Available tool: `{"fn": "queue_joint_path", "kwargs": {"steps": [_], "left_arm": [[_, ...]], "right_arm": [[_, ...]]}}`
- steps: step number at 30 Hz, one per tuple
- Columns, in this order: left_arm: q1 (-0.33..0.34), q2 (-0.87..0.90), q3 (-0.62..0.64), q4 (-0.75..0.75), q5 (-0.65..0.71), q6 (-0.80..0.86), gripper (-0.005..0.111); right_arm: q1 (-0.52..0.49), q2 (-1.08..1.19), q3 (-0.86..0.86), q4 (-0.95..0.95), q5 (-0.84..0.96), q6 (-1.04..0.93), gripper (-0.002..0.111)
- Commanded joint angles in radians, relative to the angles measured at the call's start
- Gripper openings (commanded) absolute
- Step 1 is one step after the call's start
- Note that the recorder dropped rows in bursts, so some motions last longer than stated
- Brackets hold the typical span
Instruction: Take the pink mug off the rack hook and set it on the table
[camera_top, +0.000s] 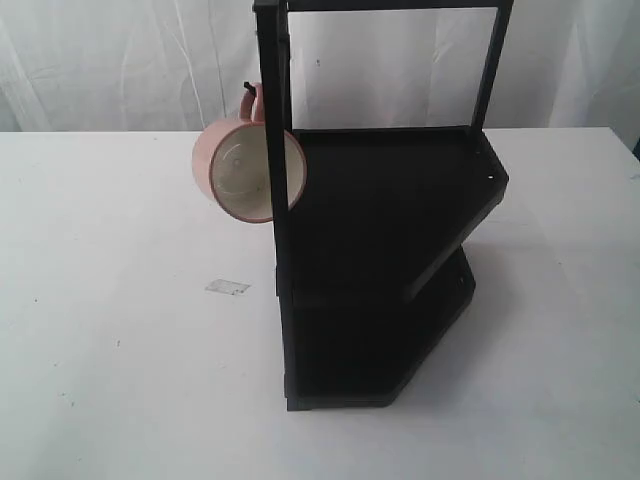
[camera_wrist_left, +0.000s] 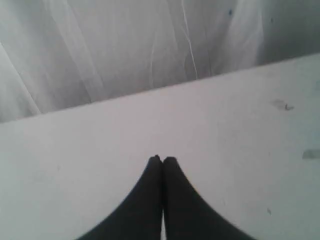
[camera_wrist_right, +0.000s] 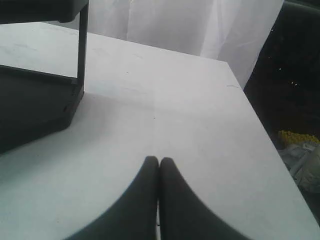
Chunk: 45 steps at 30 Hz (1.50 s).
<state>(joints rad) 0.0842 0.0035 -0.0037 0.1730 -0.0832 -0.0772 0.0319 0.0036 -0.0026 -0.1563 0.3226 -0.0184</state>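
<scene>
The pink mug (camera_top: 240, 170) hangs by its loop handle from the rack hook (camera_top: 248, 90), a thin black hook on the left upright post of the black shelf frame (camera_top: 390, 260). Its cream-white inside faces the exterior camera, and the post crosses in front of its right side. The white table (camera_top: 110, 330) lies below it. Neither arm shows in the exterior view. My left gripper (camera_wrist_left: 162, 159) is shut with nothing in it, over bare tabletop. My right gripper (camera_wrist_right: 159, 160) is also shut and empty, with the shelf frame's base (camera_wrist_right: 35, 100) off to one side.
A small pale patch of tape (camera_top: 228, 287) lies on the table left of the shelf. White curtains (camera_top: 120, 60) hang behind the table. In the right wrist view the table's edge (camera_wrist_right: 260, 120) drops off to a dark floor with clutter (camera_wrist_right: 300, 150).
</scene>
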Motion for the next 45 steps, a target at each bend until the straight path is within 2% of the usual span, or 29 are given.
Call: {"fn": "queue_joint_path", "kwargs": {"steps": [1,4,7,14,17,18,20,21,23,24,27,28,30,32,36,39,43,45], "left_arm": [[-0.007,-0.003,0.004,-0.010,-0.130,-0.195,0.000],[-0.007,-0.003,0.004,-0.010,-0.190,-0.395,0.000],[-0.007,-0.003,0.004,-0.010,-0.239,-0.513,0.000],[-0.007,-0.003,0.004,-0.010,-0.439,-0.514,0.000],[-0.007,-0.003,-0.001,-0.031,-0.758,-0.457,0.000],[-0.007,-0.003,-0.015,-0.038,-0.790,-0.437,0.000],[-0.007,-0.003,-0.094,-0.053,-0.706,-0.348,0.000],[-0.007,-0.003,-0.166,-0.048,-0.536,-0.218,0.000],[-0.007,0.045,-0.222,-0.030,-0.304,-0.040,0.000],[-0.007,0.095,-0.226,-0.030,-0.240,-0.018,0.000],[-0.007,0.242,-0.226,-0.032,-0.313,-0.144,0.000],[-0.007,0.305,-0.228,-0.014,-0.297,-0.152,0.000],[-0.007,0.420,-0.296,0.029,-0.122,-0.273,0.000],[-0.007,0.514,-0.384,0.051,0.077,-0.320,0.000],[-0.036,0.695,-0.550,0.036,0.364,-0.236,0.000],[-0.086,0.812,-0.664,-0.099,0.560,-0.027,0.000],[-0.149,0.931,-0.769,-0.441,0.759,0.326,0.000],[-0.172,0.969,-0.788,-0.623,0.797,0.491,0.000]], "right_arm": [[-0.004,-0.004,0.003,0.005,-0.008,0.005,0.000],[-0.004,-0.004,0.003,0.005,-0.008,0.005,0.000],[-0.004,-0.004,0.003,0.005,-0.008,0.005,0.000],[-0.004,-0.004,0.003,0.005,-0.008,0.005,0.000],[-0.004,-0.004,0.003,0.005,-0.008,0.005,0.000],[-0.004,-0.004,0.003,0.005,-0.008,0.005,0.000],[-0.004,-0.004,0.003,0.005,-0.008,0.005,0.000],[-0.004,-0.004,0.003,0.005,-0.008,0.005,0.000],[-0.004,-0.004,0.003,0.005,-0.008,0.005,0.000],[-0.004,-0.004,0.003,0.005,-0.008,0.005,0.000],[-0.004,-0.004,0.003,0.005,-0.008,0.005,0.000],[-0.004,-0.004,0.003,0.005,-0.008,0.005,0.000],[-0.004,-0.004,0.003,0.005,-0.008,0.005,0.000],[-0.004,-0.004,0.003,0.005,-0.008,0.005,0.000],[-0.004,-0.004,0.003,0.005,-0.008,0.005,0.000],[-0.004,-0.004,0.003,0.005,-0.008,0.005,0.000],[-0.004,-0.004,0.003,0.005,-0.008,0.005,0.000],[-0.004,-0.004,0.003,0.005,-0.008,0.005,0.000]]}}
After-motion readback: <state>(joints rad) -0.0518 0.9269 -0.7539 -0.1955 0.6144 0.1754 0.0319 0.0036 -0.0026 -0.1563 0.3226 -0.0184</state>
